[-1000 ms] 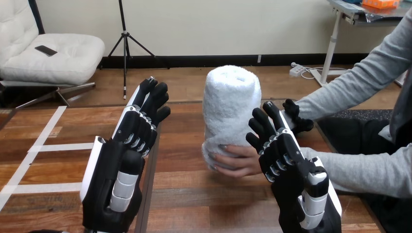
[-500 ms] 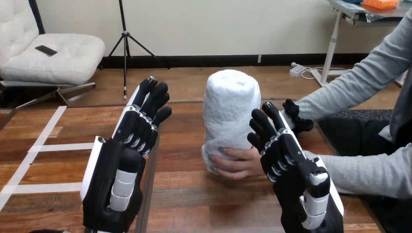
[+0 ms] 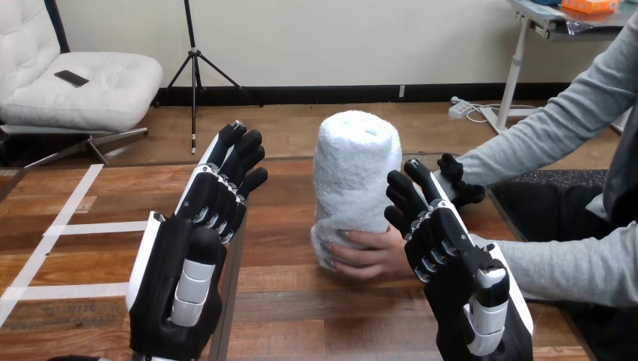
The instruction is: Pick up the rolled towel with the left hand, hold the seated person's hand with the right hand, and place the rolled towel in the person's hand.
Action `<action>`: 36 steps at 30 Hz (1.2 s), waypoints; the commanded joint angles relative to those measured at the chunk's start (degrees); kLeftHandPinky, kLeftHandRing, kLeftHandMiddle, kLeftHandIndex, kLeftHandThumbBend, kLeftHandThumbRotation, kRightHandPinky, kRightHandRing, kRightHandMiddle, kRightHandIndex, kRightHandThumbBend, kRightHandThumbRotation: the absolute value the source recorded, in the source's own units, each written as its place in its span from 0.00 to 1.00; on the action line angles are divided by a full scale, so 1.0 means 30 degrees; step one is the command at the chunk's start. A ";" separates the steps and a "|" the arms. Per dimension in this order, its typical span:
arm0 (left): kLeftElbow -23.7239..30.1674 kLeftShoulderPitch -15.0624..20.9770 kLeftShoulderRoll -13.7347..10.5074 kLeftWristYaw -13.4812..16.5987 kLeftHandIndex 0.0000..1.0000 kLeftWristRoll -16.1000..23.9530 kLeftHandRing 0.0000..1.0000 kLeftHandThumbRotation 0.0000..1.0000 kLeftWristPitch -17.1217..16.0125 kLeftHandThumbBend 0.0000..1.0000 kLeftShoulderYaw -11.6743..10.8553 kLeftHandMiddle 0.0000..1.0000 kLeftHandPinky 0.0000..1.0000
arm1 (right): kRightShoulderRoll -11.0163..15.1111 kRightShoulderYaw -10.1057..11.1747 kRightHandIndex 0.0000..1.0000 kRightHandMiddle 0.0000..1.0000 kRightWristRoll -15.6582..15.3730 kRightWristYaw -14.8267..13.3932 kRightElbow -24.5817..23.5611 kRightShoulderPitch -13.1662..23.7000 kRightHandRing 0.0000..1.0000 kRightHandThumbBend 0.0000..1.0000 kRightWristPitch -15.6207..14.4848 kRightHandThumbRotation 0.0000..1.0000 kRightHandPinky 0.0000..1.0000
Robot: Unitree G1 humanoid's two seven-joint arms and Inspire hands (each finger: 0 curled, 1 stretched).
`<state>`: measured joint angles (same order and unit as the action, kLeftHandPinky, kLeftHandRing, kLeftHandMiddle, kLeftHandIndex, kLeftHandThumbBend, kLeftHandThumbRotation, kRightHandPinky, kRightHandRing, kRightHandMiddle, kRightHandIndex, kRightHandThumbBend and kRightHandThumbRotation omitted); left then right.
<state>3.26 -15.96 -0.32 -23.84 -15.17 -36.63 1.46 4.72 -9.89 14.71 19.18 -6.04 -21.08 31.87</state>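
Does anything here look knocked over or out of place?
Nothing stands out. The rolled towel is held upright over the table, the person's hand round its base; the left hand and right hand flank it, open.

Wooden counter (image 3: pixel 301 316), dark planks, with a seam (image 3: pixel 235 256) running 12-to-6 left of centre. White tape strips (image 3: pixel 71 228) are stuck flat at 9 o'clock (several, crossing). The rolled towel (image 3: pixel 353 177) is held upright over the wood just right of centre. The person's hand (image 3: pixel 369 254) wraps its base at the towel's 6 o'clock.
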 commanded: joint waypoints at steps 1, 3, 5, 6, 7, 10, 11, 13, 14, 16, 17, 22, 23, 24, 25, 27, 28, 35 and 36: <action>0.0930 -0.1119 -0.0075 0.0014 0.92 -0.0006 0.93 0.88 0.0064 0.81 0.0636 0.92 0.90 | -0.0196 0.0272 0.97 0.95 -0.0040 0.0034 -0.0282 0.0942 0.97 1.00 0.0182 1.00 1.00; 0.0908 -0.1093 -0.0067 0.0008 0.92 -0.0020 0.93 0.88 0.0049 0.81 0.0629 0.92 0.90 | -0.0188 0.0276 0.97 0.95 -0.0030 0.0030 -0.0343 0.0932 0.97 1.00 0.0102 1.00 1.00; 0.0945 -0.1086 -0.0081 0.0011 0.92 -0.0011 0.93 0.88 0.0085 0.81 0.0631 0.92 0.90 | -0.0192 0.0285 0.97 0.95 -0.0024 0.0025 -0.0359 0.0924 0.97 1.00 0.0085 1.00 1.00; 0.0982 -0.1090 -0.0095 0.0014 0.92 -0.0002 0.93 0.88 0.0118 0.81 0.0635 0.92 0.90 | -0.0199 0.0291 0.97 0.95 -0.0022 0.0024 -0.0353 0.0922 0.97 1.00 0.0096 1.00 1.00; 0.1006 -0.1093 -0.0104 0.0016 0.92 0.0005 0.93 0.87 0.0140 0.81 0.0638 0.92 0.90 | -0.0204 0.0296 0.97 0.95 -0.0020 0.0024 -0.0348 0.0920 0.97 1.00 0.0103 1.00 1.00; 0.1002 -0.1082 -0.0109 -0.0022 0.92 -0.0041 0.92 0.88 0.0124 0.81 0.0648 0.92 0.90 | -0.0202 0.0325 0.97 0.95 -0.0103 -0.0007 -0.0340 0.0918 0.97 1.00 0.0144 1.00 1.00; 0.1015 -0.1082 -0.0124 -0.0040 0.92 -0.0061 0.92 0.88 0.0140 0.80 0.0649 0.92 0.90 | -0.0224 0.0335 0.97 0.95 -0.0124 -0.0017 -0.0318 0.0924 0.97 1.00 0.0200 1.00 1.00; 0.1034 -0.1083 -0.0143 -0.0059 0.92 -0.0080 0.93 0.88 0.0166 0.80 0.0650 0.92 0.90 | -0.0257 0.0346 0.97 0.95 -0.0142 -0.0022 -0.0292 0.0931 0.97 1.00 0.0263 1.00 1.00; 0.1024 -0.1075 -0.0149 -0.0075 0.92 -0.0098 0.93 0.88 0.0161 0.80 0.0644 0.92 0.90 | -0.0269 0.0351 0.97 0.95 -0.0136 -0.0025 -0.0302 0.0917 0.97 1.00 0.0259 1.00 1.00; 0.1009 -0.1064 -0.0152 -0.0093 0.92 -0.0116 0.93 0.88 0.0154 0.80 0.0635 0.92 0.90 | -0.0282 0.0360 0.97 0.95 -0.0128 -0.0022 -0.0322 0.0896 0.97 1.00 0.0236 1.00 1.00; 0.0963 -0.1040 -0.0158 -0.0116 0.92 -0.0125 0.93 0.88 0.0111 0.80 0.0613 0.92 0.90 | -0.0304 0.0368 0.97 0.95 -0.0153 -0.0061 -0.0355 0.0873 0.97 1.00 0.0209 1.00 1.00; 0.0953 -0.1044 -0.0178 -0.0123 0.93 -0.0109 0.93 0.89 0.0116 0.80 0.0549 0.92 0.89 | -0.0310 0.0375 0.97 0.95 -0.0095 -0.0063 -0.0454 0.0822 0.96 1.00 0.0071 1.00 0.99; 0.0961 -0.1045 -0.0184 -0.0121 0.92 -0.0099 0.93 0.89 0.0121 0.81 0.0541 0.92 0.89 | -0.0287 0.0372 0.97 0.95 -0.0050 -0.0038 -0.0489 0.0814 0.96 1.00 0.0005 1.00 1.00; 0.0963 -0.1043 -0.0187 -0.0122 0.92 -0.0093 0.93 0.89 0.0120 0.81 0.0537 0.92 0.89 | -0.0272 0.0372 0.97 0.95 -0.0024 -0.0023 -0.0511 0.0810 0.96 1.00 -0.0039 1.00 1.00; 0.0963 -0.1042 -0.0187 -0.0121 0.92 -0.0091 0.93 0.89 0.0116 0.81 0.0532 0.92 0.89 | -0.0247 0.0382 0.97 0.95 0.0014 0.0024 -0.0488 0.0820 0.97 1.00 -0.0029 1.00 1.00; 0.0956 -0.1041 -0.0182 -0.0117 0.92 -0.0087 0.93 0.89 0.0109 0.81 0.0533 0.92 0.89 | -0.0223 0.0402 0.97 0.95 0.0053 0.0079 -0.0443 0.0836 0.97 1.00 0.0010 1.00 1.00; 0.0953 -0.1040 -0.0179 -0.0115 0.92 -0.0083 0.93 0.89 0.0106 0.81 0.0536 0.92 0.89 | -0.0217 0.0409 0.97 0.95 0.0065 0.0094 -0.0433 0.0839 0.97 1.00 0.0017 1.00 1.00; 0.0959 -0.1032 -0.0149 -0.0072 0.92 0.0003 0.93 0.89 0.0054 0.81 0.0565 0.92 0.89 | -0.0244 0.0479 0.97 0.95 -0.0006 0.0101 -0.0301 0.0840 0.97 1.00 0.0189 1.00 1.00; 0.0949 -0.1031 -0.0146 -0.0069 0.92 0.0018 0.93 0.89 0.0032 0.81 0.0567 0.92 0.89 | -0.0243 0.0485 0.97 0.95 -0.0020 0.0096 -0.0298 0.0836 0.97 1.00 0.0196 1.00 1.00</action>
<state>3.41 -15.97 -0.56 -24.08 -15.19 -36.16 1.46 4.66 -8.98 14.59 19.27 -6.03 -21.08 31.74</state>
